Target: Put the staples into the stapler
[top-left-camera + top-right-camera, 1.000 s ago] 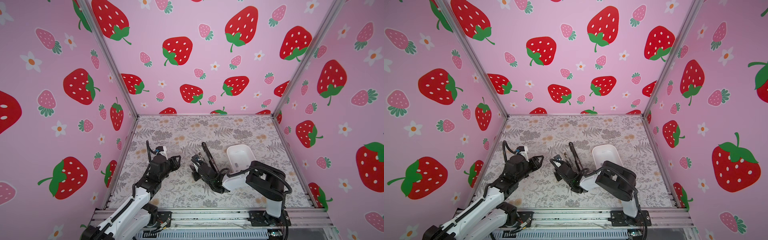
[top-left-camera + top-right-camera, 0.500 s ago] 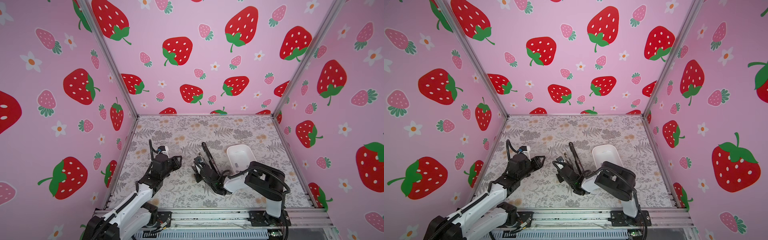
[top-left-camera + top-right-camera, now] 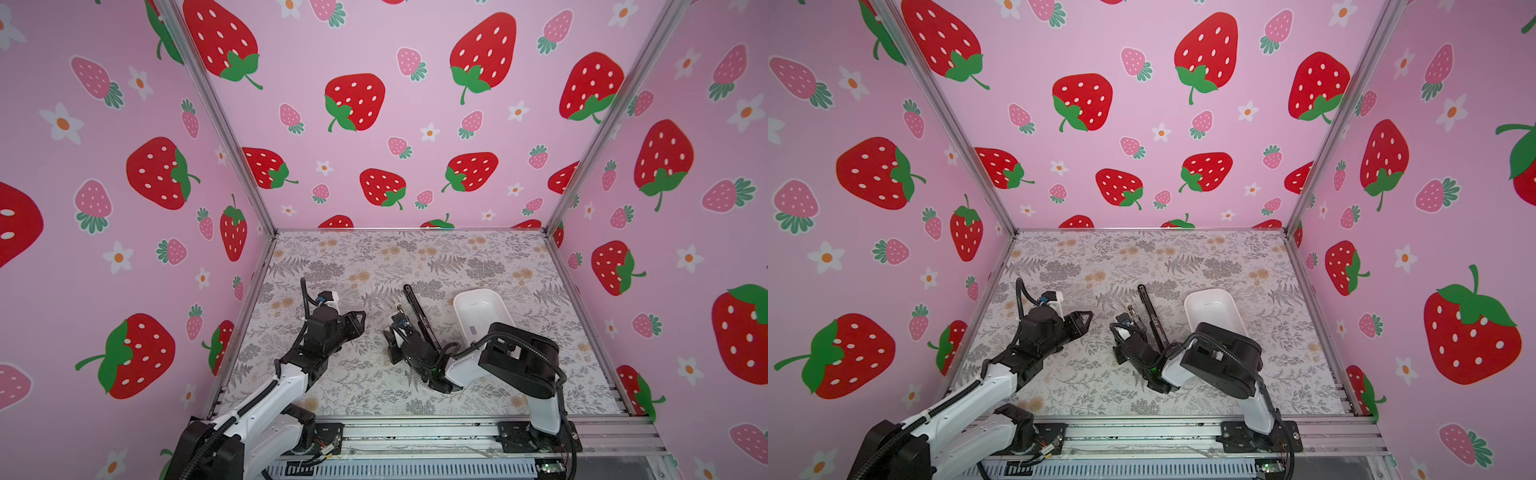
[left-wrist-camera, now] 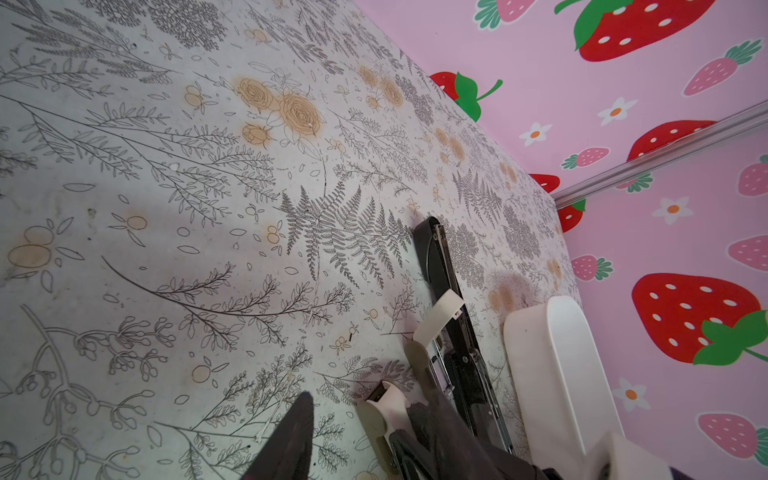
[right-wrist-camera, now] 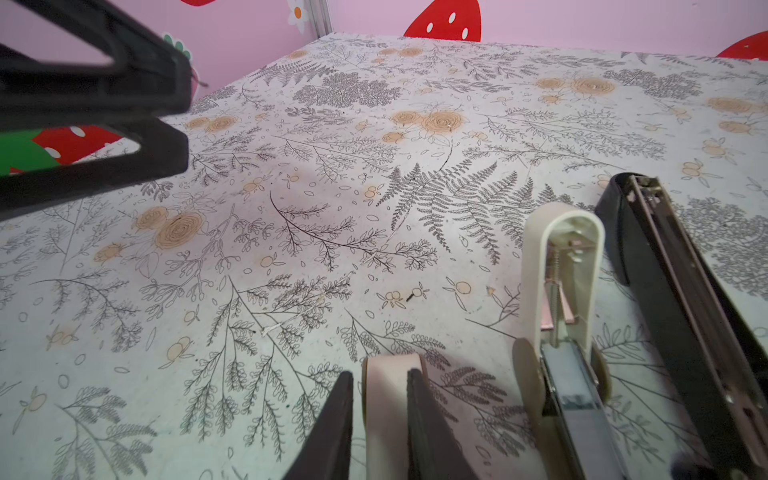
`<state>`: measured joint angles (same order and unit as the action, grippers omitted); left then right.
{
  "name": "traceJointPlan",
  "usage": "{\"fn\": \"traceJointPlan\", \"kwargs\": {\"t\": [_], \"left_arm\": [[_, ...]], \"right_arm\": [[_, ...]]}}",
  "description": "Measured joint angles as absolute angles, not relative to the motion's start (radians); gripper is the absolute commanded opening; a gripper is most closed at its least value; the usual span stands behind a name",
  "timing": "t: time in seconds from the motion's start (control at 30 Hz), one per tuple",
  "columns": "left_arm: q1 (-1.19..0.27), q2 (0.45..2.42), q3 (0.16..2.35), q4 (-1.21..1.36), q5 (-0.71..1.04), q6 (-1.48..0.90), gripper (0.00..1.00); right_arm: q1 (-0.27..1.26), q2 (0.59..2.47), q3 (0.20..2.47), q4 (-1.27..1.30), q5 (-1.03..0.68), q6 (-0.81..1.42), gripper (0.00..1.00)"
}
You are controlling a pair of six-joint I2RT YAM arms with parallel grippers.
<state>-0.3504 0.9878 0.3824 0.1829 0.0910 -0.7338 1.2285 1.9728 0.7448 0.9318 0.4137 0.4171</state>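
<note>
Toward the bench's (image 3: pixel 374 386) front edge, the right gripper (image 5: pixel 380 374) clamps a pinkish stapler (image 5: pixel 392 415), likely steadying it for opening, while the left gripper (image 3: pixel 358 323) hovers parted and empty.

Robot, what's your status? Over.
Left gripper jaws open, empty. Right gripper jaws clamped on cream piece beside open small stapler. Staples unclear. Black stapler lies close alongside.

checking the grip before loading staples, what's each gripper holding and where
Right gripper clamps the cream stapler by its body; left gripper is open, holding nothing.
</note>
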Motion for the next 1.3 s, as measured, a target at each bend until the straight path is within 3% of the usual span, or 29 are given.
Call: {"fn": "traceJointPlan", "kwargs": {"t": [0.3, 0.63, 0.9, 1.3], "left_arm": [[-0.345, 1.02, 0.442, 0.167, 0.126, -0.706, 0.48], [-0.343, 1.098, 0.502, 0.154, 0.189, -0.685, 0.48], [-0.331, 1.136, 0.697, 0.142, 0.203, -0.671, 0.49], [-0.327, 1.214, 0.751, 0.126, 0.271, -0.638, 0.49]], "right_arm": [[1.228, 1.755, 0.751, 0.687, 0.472, 0.414, 0.51], [1.201, 1.658, 0.632, 0.625, 0.52, 0.426, 0.51], [1.179, 1.635, 0.549, 0.595, 0.505, 0.453, 0.6], [1.133, 1.662, 0.568, 0.589, 0.439, 0.47, 0.69]]}}
